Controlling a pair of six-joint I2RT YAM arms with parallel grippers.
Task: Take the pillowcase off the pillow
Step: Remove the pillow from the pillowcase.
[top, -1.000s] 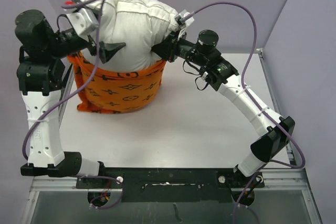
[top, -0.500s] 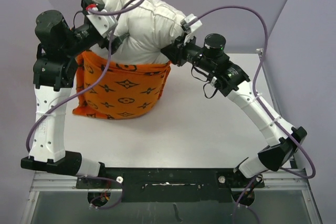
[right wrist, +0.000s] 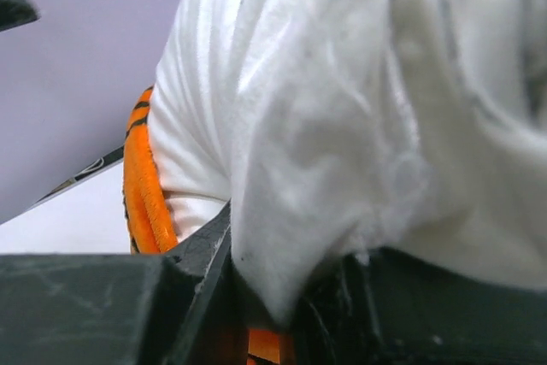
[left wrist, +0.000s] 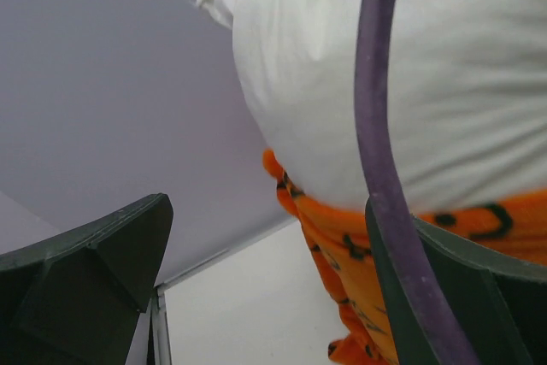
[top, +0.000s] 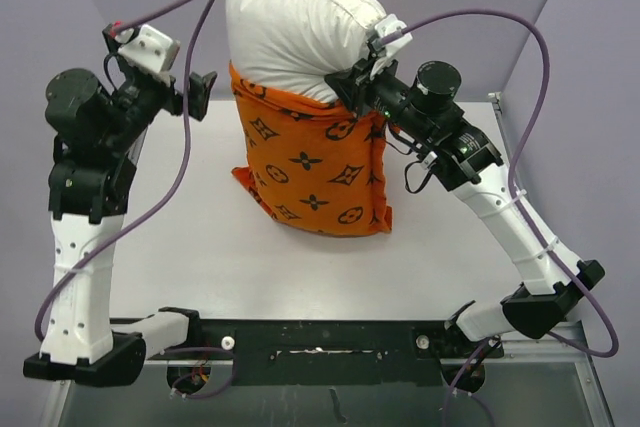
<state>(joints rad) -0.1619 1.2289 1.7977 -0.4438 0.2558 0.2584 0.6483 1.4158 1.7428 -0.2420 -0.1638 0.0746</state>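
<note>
Two grippers flank the upright pillow [top: 290,27]. The right gripper [top: 347,87] is pinched nearly closed on a fold of the pillow's white fabric, just above the rim of the pillowcase [top: 315,162]. The left gripper [top: 195,97] hangs with its jaws spread wide, holding nothing, with the pillow apart from it to its right. Below both grippers, the orange pillowcase sheathes the pillow's lower half and rests on the table [top: 200,247].
</note>
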